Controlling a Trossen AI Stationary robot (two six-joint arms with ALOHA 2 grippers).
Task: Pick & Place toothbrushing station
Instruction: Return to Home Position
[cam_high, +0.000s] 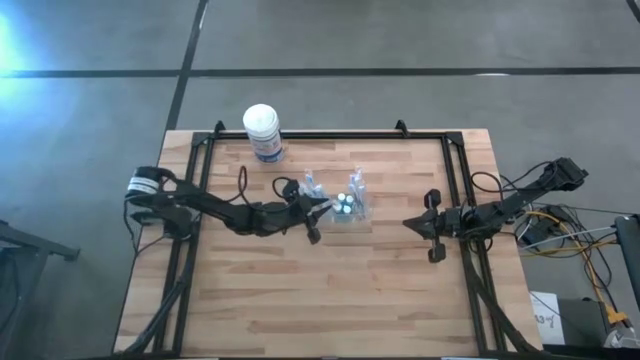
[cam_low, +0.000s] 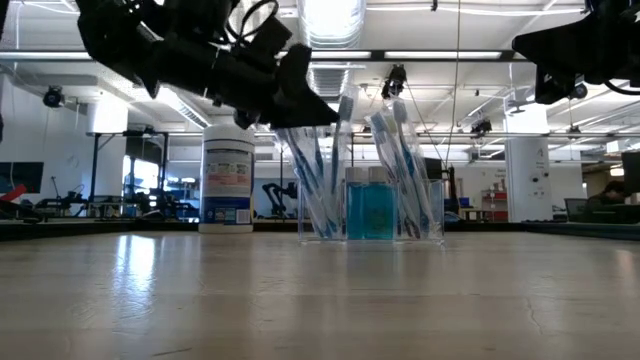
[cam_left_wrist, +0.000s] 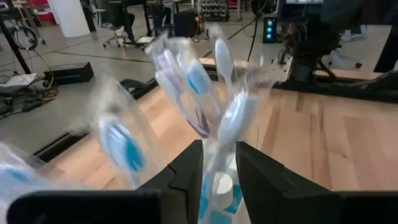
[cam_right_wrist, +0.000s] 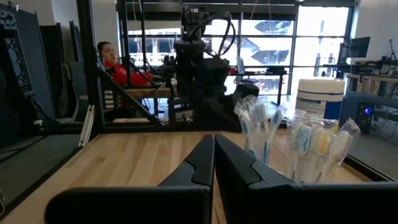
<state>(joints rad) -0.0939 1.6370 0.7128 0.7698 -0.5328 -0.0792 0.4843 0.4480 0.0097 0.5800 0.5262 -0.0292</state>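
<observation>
The toothbrushing station (cam_high: 350, 206) is a clear holder with blue-and-white wrapped toothbrushes standing in it. In the low view the station (cam_low: 372, 212) rests on the table on its base. My left gripper (cam_high: 322, 210) reaches in from the table's left at the height of the brush tops (cam_low: 318, 135). In the left wrist view my left gripper (cam_left_wrist: 219, 152) is open, and a wrapped toothbrush (cam_left_wrist: 233, 115) rises between its fingers. My right gripper (cam_high: 410, 222) hangs shut near the table's right edge, away from the station (cam_right_wrist: 298, 149). My left gripper has its fingers (cam_left_wrist: 186, 168) on either side of a wrapped toothbrush's upper part (cam_left_wrist: 225, 134), coming nearly level from the table's left. Whether either finger touches it, I cannot tell. The station stands upright on the table.
A white-lidded round canister (cam_high: 263, 130) with a blue label stands at the table's far edge, left of the station. A black frame (cam_high: 330, 135) runs along the far edge and both sides. Bare wood lies toward the near edge. A person (cam_right_wrist: 111, 59) sits beyond the table.
</observation>
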